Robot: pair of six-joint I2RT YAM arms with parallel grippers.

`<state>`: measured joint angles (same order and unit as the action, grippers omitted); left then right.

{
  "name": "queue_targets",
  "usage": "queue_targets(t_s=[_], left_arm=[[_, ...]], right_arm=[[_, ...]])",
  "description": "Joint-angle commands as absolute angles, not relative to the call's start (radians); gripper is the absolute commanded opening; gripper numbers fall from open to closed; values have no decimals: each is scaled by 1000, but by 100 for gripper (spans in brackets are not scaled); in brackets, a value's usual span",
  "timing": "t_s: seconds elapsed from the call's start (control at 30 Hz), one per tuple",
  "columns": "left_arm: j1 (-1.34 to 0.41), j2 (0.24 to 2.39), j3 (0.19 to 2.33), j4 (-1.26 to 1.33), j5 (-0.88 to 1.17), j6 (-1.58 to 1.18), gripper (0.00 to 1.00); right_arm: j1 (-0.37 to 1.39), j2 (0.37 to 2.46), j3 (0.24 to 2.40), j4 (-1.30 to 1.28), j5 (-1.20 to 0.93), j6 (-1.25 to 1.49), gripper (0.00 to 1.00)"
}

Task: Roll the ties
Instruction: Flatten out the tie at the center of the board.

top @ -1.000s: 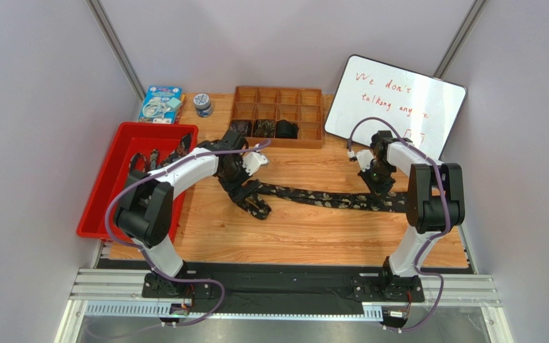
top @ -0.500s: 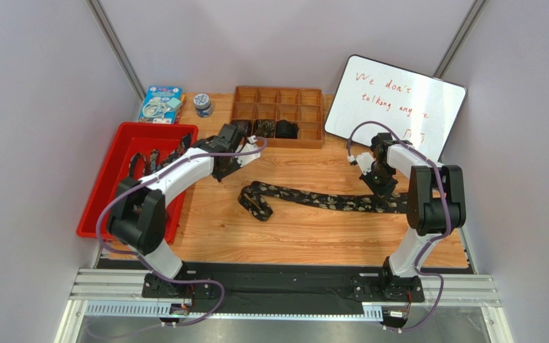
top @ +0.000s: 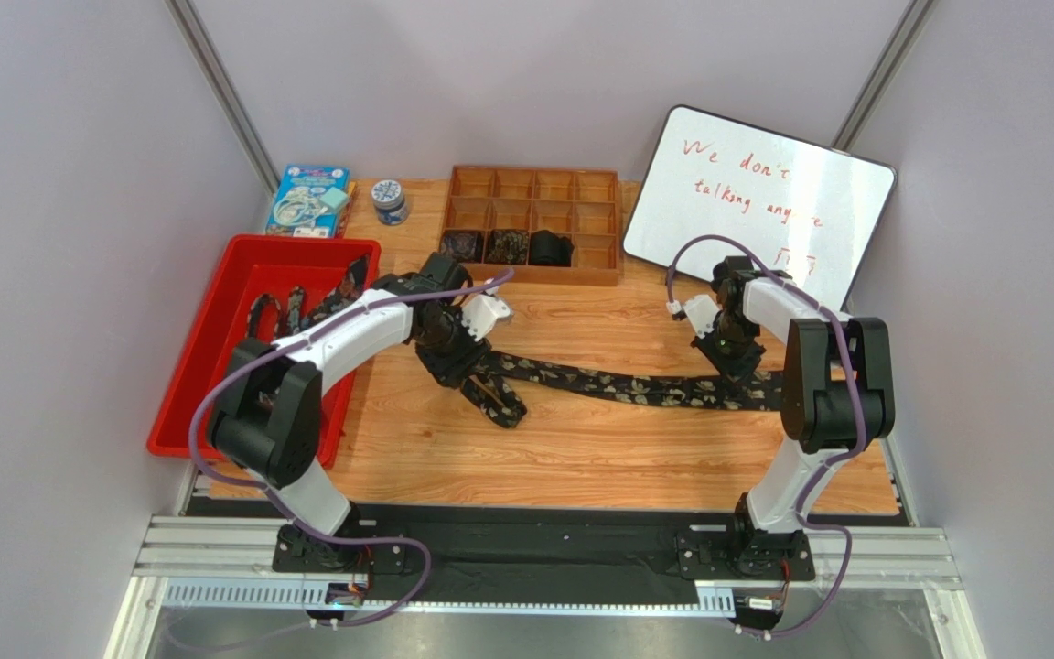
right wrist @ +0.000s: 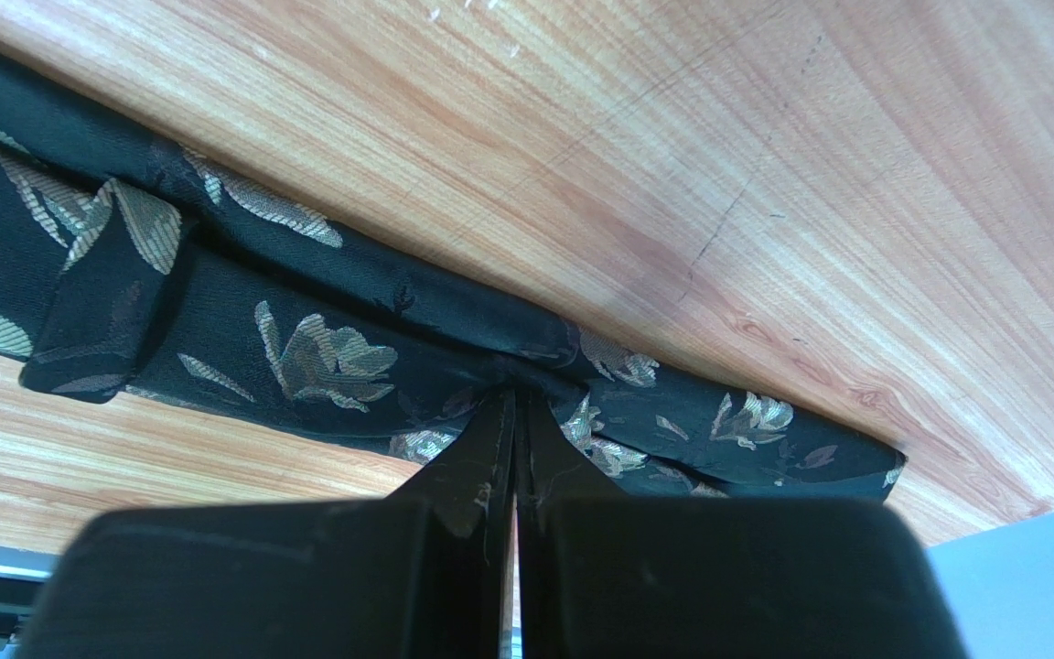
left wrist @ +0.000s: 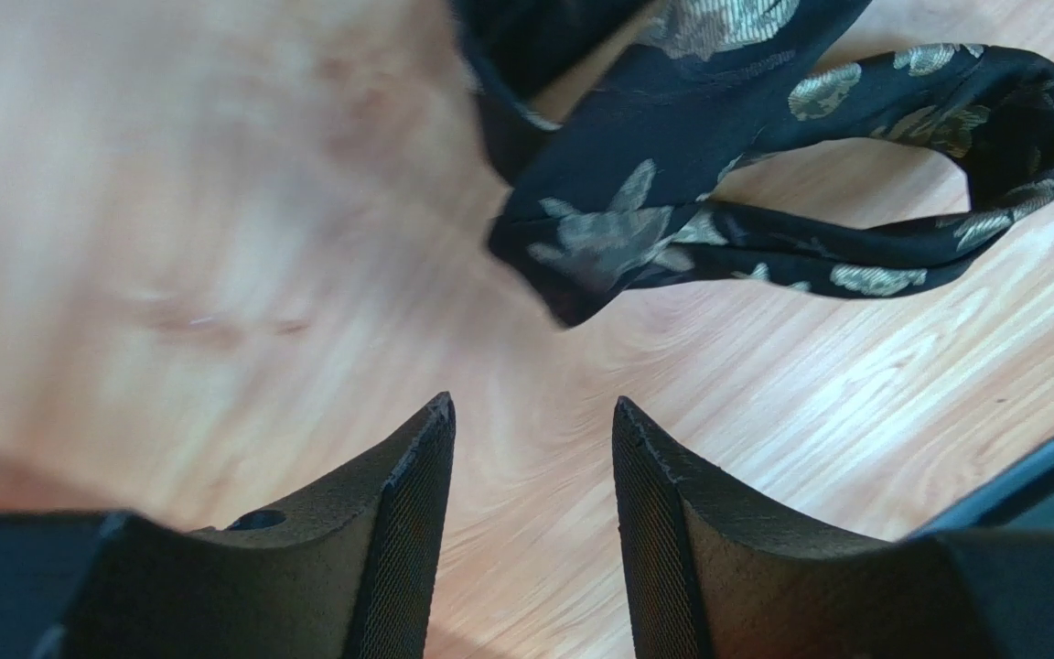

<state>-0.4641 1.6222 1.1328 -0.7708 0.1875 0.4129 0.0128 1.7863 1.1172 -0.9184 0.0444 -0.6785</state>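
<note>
Wood-grain table (top: 601, 453), looped floral tie (top: 629, 385)

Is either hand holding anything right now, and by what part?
The right hand pinches the dark floral-speckled fabric tie by its edge near one end. The left hand is open, holding nothing.

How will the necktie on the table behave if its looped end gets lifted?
Probably floppy: the necktie lies flat and its end curls into a loose loop, so it would likely sag. Likely thin and light, since it bunches where the right gripper pinches it. Its smooth weave may slide on the table if the open left gripper pushes it.
</note>
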Motion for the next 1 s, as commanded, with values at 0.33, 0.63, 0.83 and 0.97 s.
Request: queue_targets(t_s=[0.33,0.63,0.83,0.97], left_arm=[[-462,1822,1164,-635,234,242,33],[-475,1592,1290,-647,-259,556,0],[-515,1525,1106,-309,-603,981,9],[-506,1536,964,8,-667,1112,50]], right_arm=[[9,1848,1120,-902,46,-686,0],[9,1822,1100,-902,61,-726,0],[9,1809,1106,-913,57,-744,0],[9,1798,1104,-922,38,-755,0]])
